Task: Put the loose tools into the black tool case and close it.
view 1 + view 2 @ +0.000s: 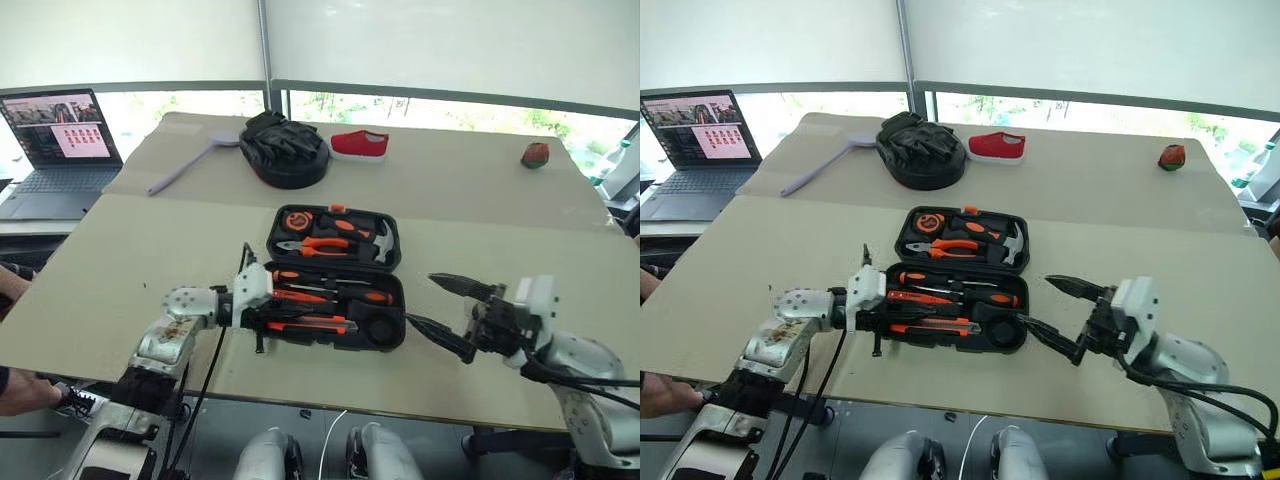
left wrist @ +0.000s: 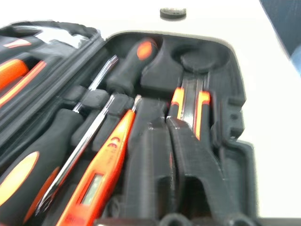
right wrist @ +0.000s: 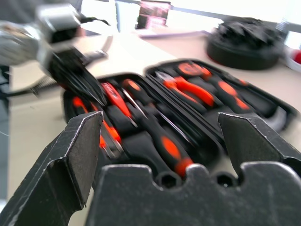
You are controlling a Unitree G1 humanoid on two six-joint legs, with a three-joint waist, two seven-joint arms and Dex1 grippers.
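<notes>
Two halves of the black tool case (image 1: 385, 262) lay open flat on the table (image 1: 130, 260), near the middle of its near edge, hinge running left to right. The far half held orange-handled pliers (image 1: 322, 244), a hammer (image 1: 380, 240) and a tape measure (image 1: 298, 219). The near half held the slim orange-and-black tools: screwdrivers (image 1: 330, 285) in a row and, nearest the edge, a utility knife (image 1: 310, 324) in its slot. A round recess at the near right corner looked vacant, and a small grey-green tape ring (image 2: 172, 12) sat on the table just beyond the case's right end.

The left gripper (image 1: 262, 318) hung over the left end of the near half, its fingers (image 2: 197, 165) almost together above the knife, gripping nothing. The right gripper (image 1: 450, 312) waited just right of the case with its jaws spread wide and empty.

Risks, as I judged them: closing the lid with the ring still outside would leave the job unfinished. Any tool sitting proud of its moulding could jam the halves and stop the latch catching. The case lay close to the near edge, so a firm push while folding it might slide it off.
</notes>
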